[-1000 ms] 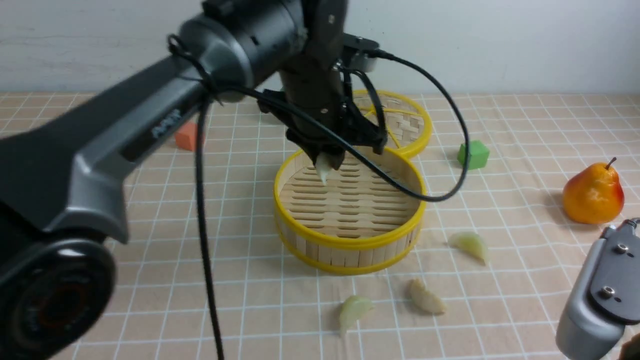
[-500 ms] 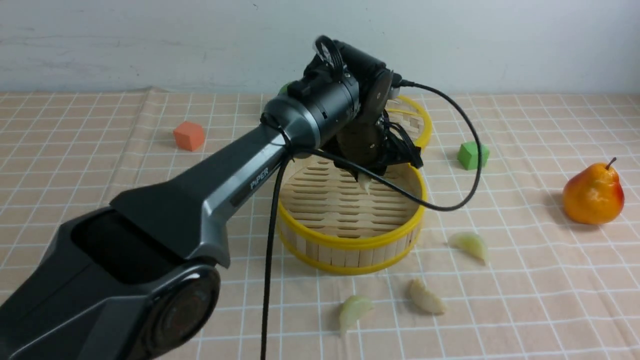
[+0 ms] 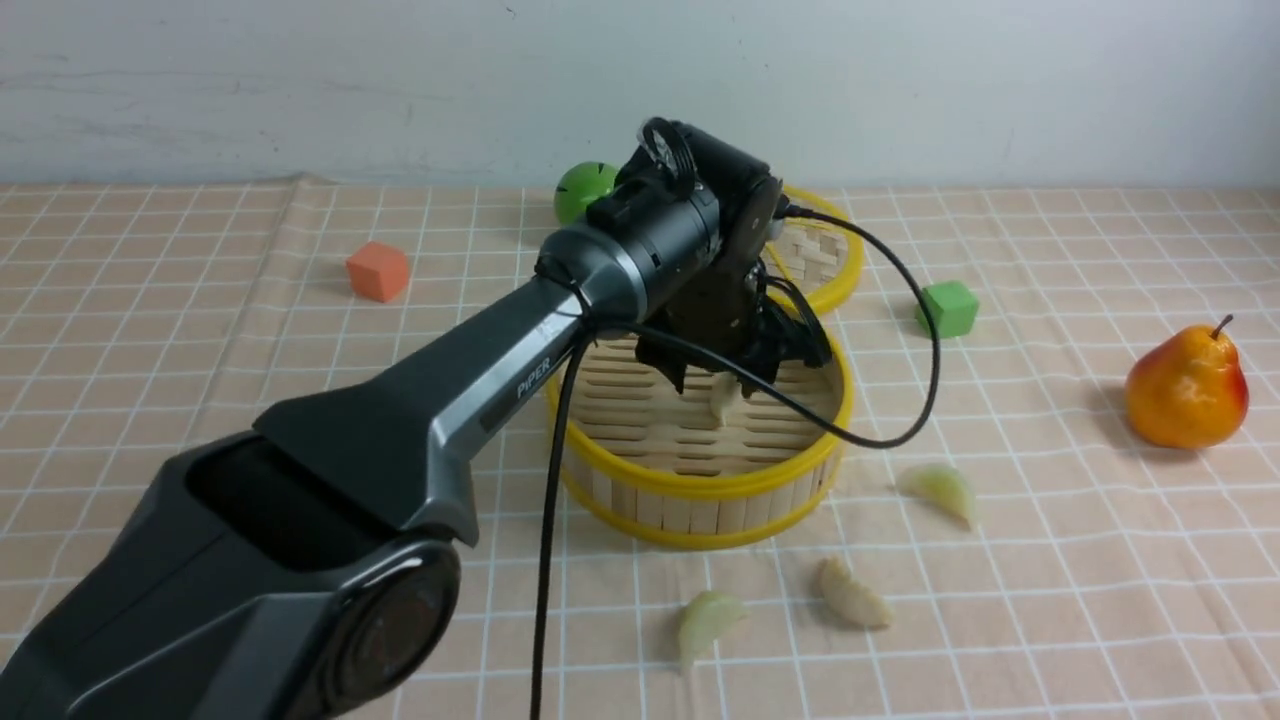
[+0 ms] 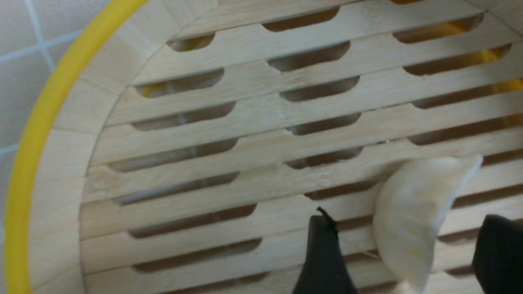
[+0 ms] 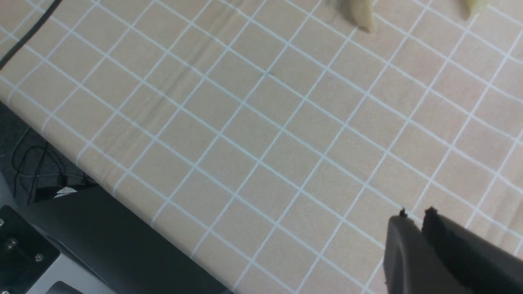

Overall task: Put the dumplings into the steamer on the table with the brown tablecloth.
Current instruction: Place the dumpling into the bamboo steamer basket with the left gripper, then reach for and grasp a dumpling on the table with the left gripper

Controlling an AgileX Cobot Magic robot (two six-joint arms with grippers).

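Observation:
The steamer (image 3: pixel 700 487), a round bamboo basket with yellow rims, stands mid-table on the brown tablecloth (image 3: pixel 1050 600). My left gripper (image 3: pixel 720 378) hangs inside it, open. One pale dumpling (image 3: pixel 722 398) rests on the slatted floor between the fingers, touching neither. The left wrist view shows that dumpling (image 4: pixel 412 220) with a gap to each black finger of the left gripper (image 4: pixel 407 218) and the steamer's rim (image 4: pixel 36 134). Three more dumplings lie on the cloth in front: (image 3: pixel 940 488), (image 3: pixel 852 595), (image 3: pixel 708 618). My right gripper (image 5: pixel 416 213) is shut and empty above bare cloth.
The flat woven lid (image 3: pixel 820 255) lies behind the steamer. A green cube (image 3: pixel 947 308), a pear (image 3: pixel 1187 385), an orange cube (image 3: pixel 378 271) and a green ball (image 3: pixel 583 188) stand around. The left arm's cable (image 3: pixel 900 300) loops over the steamer's right rim. The table's edge (image 5: pixel 102 179) shows in the right wrist view.
The left gripper sank into the steamer and opened, letting go of the dumpling, which now rests on the floor. The right arm has left the front view.

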